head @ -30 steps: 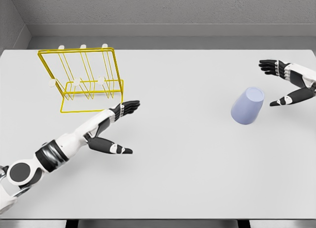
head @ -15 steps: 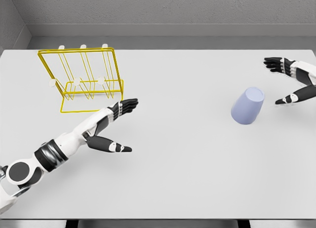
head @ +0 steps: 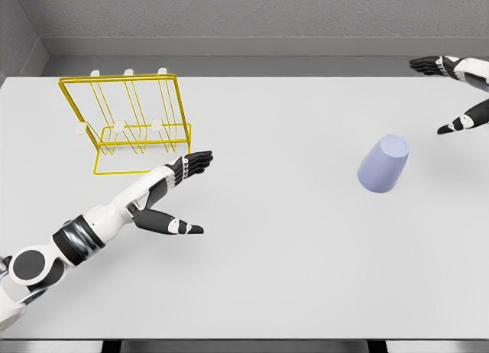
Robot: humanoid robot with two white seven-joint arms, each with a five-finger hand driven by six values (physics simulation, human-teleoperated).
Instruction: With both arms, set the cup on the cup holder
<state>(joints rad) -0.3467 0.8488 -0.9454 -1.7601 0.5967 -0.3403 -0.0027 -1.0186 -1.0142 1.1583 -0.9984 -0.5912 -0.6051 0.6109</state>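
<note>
The lavender cup (head: pixel 383 163) sits tilted on the table (head: pixel 290 246), untouched. Left hand (head: pixel 177 191) hovers fingers spread near the yellow cup holder (head: pixel 130 124); right hand (head: pixel 458 89), also spread, holds nothing.

Table scene: cup, wire rack, two open hands.

Lilac cup (head: pixel 383 163) sits tilted, upside down, on the white table (head: pixel 290 254), right of centre. Yellow wire cup holder (head: pixel 130 122) with white-tipped pegs stands at far left. Left hand (head: pixel 174 192), fingers spread, hovers just in front of the rack. Right hand (head: pixel 457 89), fingers spread, is at the right edge, apart from the cup.
</note>
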